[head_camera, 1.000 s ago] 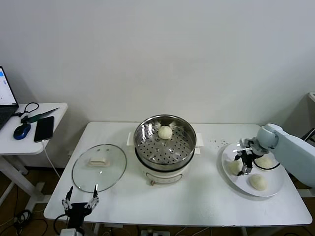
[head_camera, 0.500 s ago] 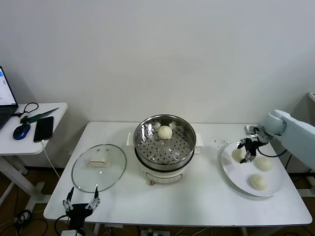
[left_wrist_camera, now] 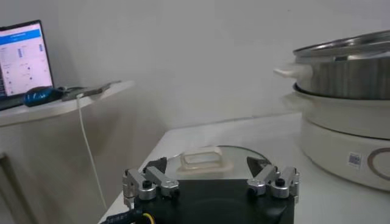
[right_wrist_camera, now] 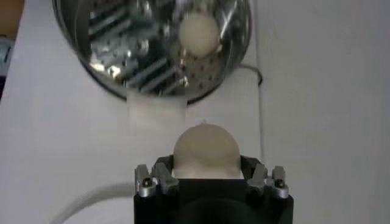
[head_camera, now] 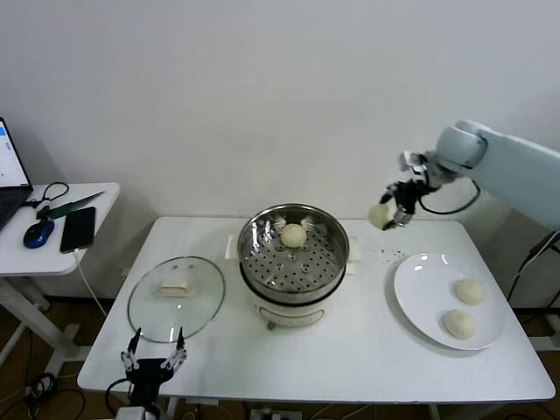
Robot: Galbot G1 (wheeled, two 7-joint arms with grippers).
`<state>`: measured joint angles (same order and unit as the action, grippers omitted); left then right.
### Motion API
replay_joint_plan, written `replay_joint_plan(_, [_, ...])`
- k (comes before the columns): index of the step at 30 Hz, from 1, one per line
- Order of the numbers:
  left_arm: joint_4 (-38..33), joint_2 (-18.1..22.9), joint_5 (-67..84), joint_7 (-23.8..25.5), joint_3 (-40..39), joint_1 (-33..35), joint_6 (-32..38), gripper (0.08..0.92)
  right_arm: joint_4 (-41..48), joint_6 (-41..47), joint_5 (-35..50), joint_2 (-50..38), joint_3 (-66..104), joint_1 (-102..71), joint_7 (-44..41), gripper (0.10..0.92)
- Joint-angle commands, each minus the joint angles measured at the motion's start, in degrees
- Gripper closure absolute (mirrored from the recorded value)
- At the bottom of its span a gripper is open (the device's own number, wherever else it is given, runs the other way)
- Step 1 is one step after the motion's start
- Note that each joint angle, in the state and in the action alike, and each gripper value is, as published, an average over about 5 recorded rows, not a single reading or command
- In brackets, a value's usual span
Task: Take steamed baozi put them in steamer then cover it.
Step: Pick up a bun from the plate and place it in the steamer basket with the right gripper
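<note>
Cream-white baozi (head_camera: 380,215) clamped in right hand (head_camera: 391,213), raised in air just right of steamer (head_camera: 294,262), above table (head_camera: 350,350). Bun round, no clear long axis; dome faces away from the palm in right wrist view. 1 baozi (head_camera: 293,234) on perforated tray at steamer's rear. 2 baozi (head_camera: 471,291) (head_camera: 459,323) on white plate (head_camera: 420,302), right side of table. Cover (head_camera: 176,297) flat on table left of steamer, handle up. Left hand (head_camera: 154,364) parked low at table's front-left edge, fingers spread, holding nothing.

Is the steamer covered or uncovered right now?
Uncovered. The steamer shows its perforated tray and one baozi inside, while the cover lies flat on the table to its left.
</note>
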<state>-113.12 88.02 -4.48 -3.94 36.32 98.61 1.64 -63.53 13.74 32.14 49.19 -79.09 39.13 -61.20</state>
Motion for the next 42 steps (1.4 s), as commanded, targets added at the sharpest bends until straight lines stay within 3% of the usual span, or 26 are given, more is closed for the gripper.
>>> replay_joint_plan(1, [-1.1, -0.2, -1.4, 0.1, -0.8, 0.5, -0.1, 0.177, -1.9, 4.1, 16.0, 13.2, -7.7, 9.5, 3.3, 0.321])
replay_joint_plan(18, [-0.8, -0.6, -1.7, -0.3, 0.0, 0.7, 0.3, 0.177, 4.1, 6.7, 14.8, 30.9, -8.9, -1.7, 8.1, 0.321])
replay_joint_plan(42, [0.4, -0.1, -0.1, -0.5, 0.6, -0.3, 0.0, 0.177, 6.3, 7.6, 13.2, 32.3, -9.6, -8.0, 11.2, 0.303])
